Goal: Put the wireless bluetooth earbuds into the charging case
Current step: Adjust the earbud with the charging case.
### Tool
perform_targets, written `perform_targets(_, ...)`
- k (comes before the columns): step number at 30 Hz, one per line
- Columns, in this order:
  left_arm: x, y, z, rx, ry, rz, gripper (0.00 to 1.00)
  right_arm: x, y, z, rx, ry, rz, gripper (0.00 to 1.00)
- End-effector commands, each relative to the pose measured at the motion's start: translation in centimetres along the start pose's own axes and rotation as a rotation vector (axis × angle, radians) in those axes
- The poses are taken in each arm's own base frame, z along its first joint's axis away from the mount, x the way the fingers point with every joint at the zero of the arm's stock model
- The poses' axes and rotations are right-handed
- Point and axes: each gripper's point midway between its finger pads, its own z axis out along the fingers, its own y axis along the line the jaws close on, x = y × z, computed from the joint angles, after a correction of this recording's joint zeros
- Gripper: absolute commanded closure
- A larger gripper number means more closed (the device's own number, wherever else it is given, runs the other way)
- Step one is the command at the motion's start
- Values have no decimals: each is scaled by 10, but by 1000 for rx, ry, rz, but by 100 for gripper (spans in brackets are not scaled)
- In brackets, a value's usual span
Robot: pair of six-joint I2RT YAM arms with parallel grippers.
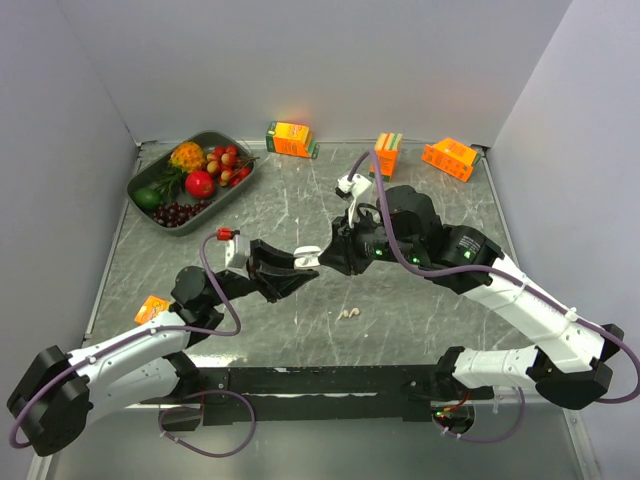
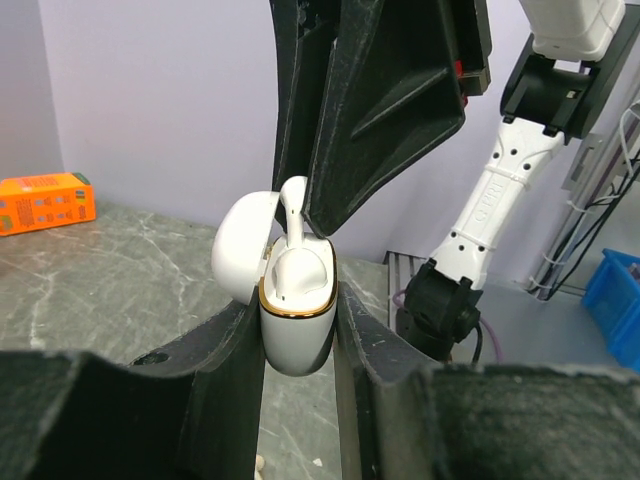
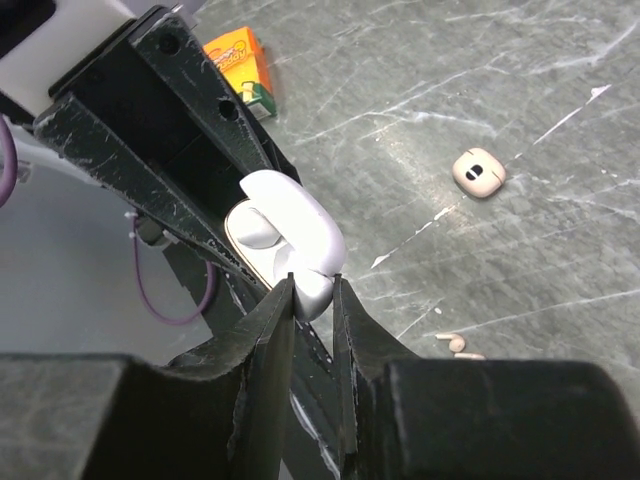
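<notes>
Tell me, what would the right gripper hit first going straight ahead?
Probably the open charging case, clamped in the left gripper; the earbud the right gripper pinches is partly inside it.

White charging case [image 2: 295, 335], gold rim, lid hinged open, upright, raised above table [image 1: 420, 330]. White stemmed earbud [image 2: 293, 228] sitting in case, stem up. Two stubby beige earbuds [image 1: 349, 314] lying together on table, apart from case.

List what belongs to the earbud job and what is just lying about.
Job: charging case, clamped in left pincer; stemmed earbud, pinched by right pincer at the case's opening; loose earbuds on the table.
Lying about: fruit tray; four orange cartons.
</notes>
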Motion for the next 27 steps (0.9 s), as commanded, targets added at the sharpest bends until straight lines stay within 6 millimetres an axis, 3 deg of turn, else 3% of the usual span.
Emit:
perform_targets(1,-25,11,9,-76,-69,88,99,-10,10,-3,-21,-27,60,100)
perform_targets(12,-35,33,11,-265,-128,186,99,-1,-4,11,96,6,290,100)
perform_targets(27,-33,38,20,-377,-156,306,99,-4,-15,25,214,25,464,100)
